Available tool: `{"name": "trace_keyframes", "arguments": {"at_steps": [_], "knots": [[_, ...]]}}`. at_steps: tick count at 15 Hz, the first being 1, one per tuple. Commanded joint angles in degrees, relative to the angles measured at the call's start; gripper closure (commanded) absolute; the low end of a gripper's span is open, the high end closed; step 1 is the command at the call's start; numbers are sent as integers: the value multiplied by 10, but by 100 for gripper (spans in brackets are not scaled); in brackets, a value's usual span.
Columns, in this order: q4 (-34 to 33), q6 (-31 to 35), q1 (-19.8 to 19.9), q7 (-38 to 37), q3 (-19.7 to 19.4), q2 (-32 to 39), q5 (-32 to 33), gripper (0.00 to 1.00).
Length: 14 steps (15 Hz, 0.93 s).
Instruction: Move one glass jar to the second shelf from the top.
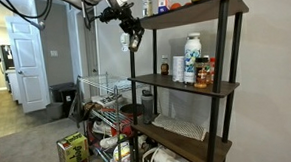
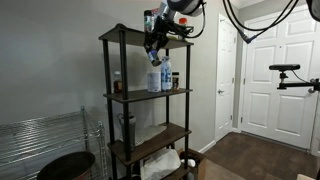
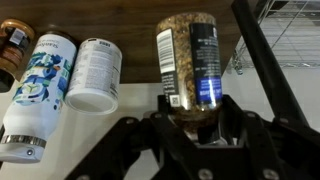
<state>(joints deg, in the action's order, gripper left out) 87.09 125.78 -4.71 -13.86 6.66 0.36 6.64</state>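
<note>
My gripper (image 3: 190, 118) is shut on the glass jar (image 3: 188, 58), a short jar with brownish grainy contents and a dark label. In both exterior views the gripper (image 1: 132, 36) (image 2: 154, 45) holds it in the air at the shelving unit's front post, between the top board and the second shelf (image 1: 186, 86) (image 2: 150, 95), above that board. The dark brown board (image 3: 135, 55) shows beyond the jar in the wrist view. A white bottle with blue print (image 3: 35, 85) (image 1: 192, 56) and a white canister (image 3: 95, 75) stand on the second shelf.
The black frame post (image 3: 265, 60) runs close beside the jar. A small orange-labelled bottle (image 3: 12, 45) and a red bottle (image 1: 204, 73) share the second shelf. More bottles (image 1: 148, 3) stand on top. A wire rack (image 1: 101, 98) and a bin (image 1: 63, 98) stand beside the unit.
</note>
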Motion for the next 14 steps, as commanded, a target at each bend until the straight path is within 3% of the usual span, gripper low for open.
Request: {"name": "trace_keyframes", "arguments": {"at_steps": [1,14], "knots": [[-19,-5,-1,-15,-9,14,-16,70],[-20,-14,-2,-14,-17,13,-7,70]]}}
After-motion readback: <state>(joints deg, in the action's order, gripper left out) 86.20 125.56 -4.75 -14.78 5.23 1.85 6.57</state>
